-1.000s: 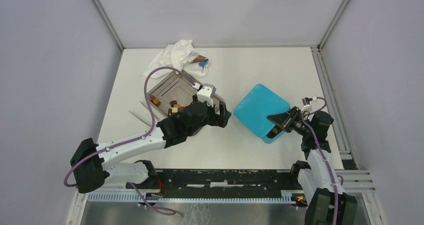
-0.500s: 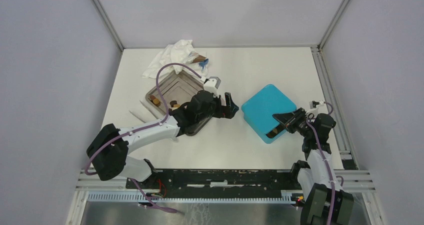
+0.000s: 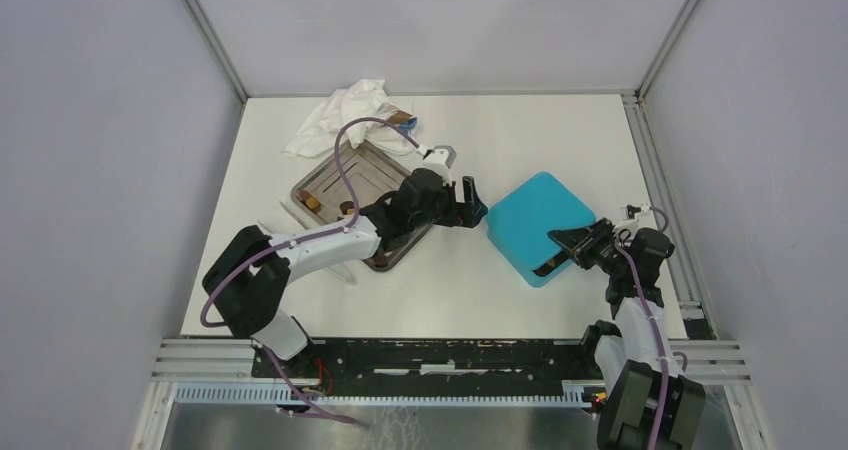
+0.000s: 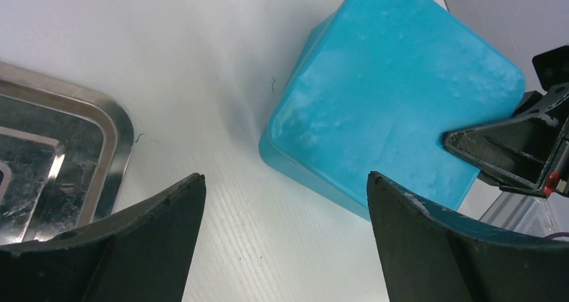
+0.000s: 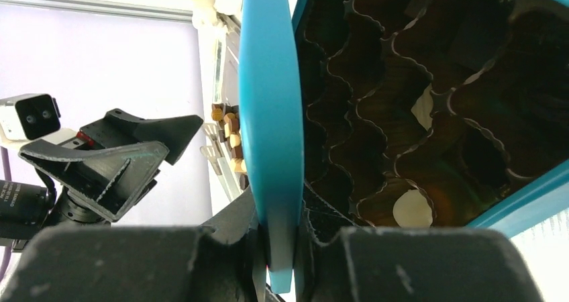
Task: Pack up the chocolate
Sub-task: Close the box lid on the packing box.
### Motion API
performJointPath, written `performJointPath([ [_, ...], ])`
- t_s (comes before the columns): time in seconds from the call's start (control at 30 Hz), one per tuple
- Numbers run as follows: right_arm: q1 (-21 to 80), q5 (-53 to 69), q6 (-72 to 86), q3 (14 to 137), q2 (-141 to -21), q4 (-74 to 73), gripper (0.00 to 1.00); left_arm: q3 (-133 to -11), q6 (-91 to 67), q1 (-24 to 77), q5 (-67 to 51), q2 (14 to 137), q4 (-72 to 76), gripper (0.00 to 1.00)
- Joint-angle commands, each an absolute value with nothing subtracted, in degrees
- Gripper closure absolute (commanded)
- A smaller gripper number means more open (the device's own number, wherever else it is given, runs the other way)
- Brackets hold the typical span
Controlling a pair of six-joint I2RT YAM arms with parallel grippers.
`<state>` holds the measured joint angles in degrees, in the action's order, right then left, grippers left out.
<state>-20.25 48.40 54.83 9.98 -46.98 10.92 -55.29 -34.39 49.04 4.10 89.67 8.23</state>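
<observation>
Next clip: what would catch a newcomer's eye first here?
The bright teal square box right of centre stands out, its lid edge pinched by the right gripper so that the brown paper cups inside show. The left gripper, jaws wide open, hangs between that box and the shiny metal tray, which holds a few small brown chocolate pieces.

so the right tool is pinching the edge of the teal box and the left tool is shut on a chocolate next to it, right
Not quite. The right tool does pinch the edge of the teal box, but the left tool next to it is open, not shut on anything. The left wrist view shows its fingers spread wide with nothing held between them.
</observation>
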Motion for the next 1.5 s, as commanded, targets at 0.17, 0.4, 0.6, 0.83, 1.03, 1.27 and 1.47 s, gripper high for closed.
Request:
performJointPath([
  [0.17,-22.7,50.3,51.1,12.9,-47.5,8.8,0.90,-63.6,-33.8,47.1,0.6,97.2,9.8,0.18],
  [0.4,-24.4,50.6,48.6,13.8,-48.6,6.5,0.86,-68.5,-34.7,46.4,0.3,103.6,7.7,0.27],
  [0.6,-25.4,50.6,47.9,13.8,-49.3,6.4,0.83,-72.1,-34.5,45.8,0.3,107.3,4.9,0.32],
  [0.83,-26.2,50.6,47.1,13.7,-49.7,6.2,0.78,-76.8,-33.8,45.8,-1.0,111.9,0.4,0.34],
  [1.03,-26.7,50.4,46.4,13.8,-50.2,5.9,0.73,-80.0,-33.3,45.8,-3.1,115.5,-3.0,0.36],
  [1.27,-27.0,49.8,45.1,14.3,-50.4,4.7,0.66,-81.7,-33.0,45.8,-6.2,117.1,-3.2,0.36],
  [1.47,-27.4,48.9,42.1,15.6,-50.3,1.6,0.59,-82.9,-33.0,46.0,-7.2,117.8,-4.0,0.36],
])
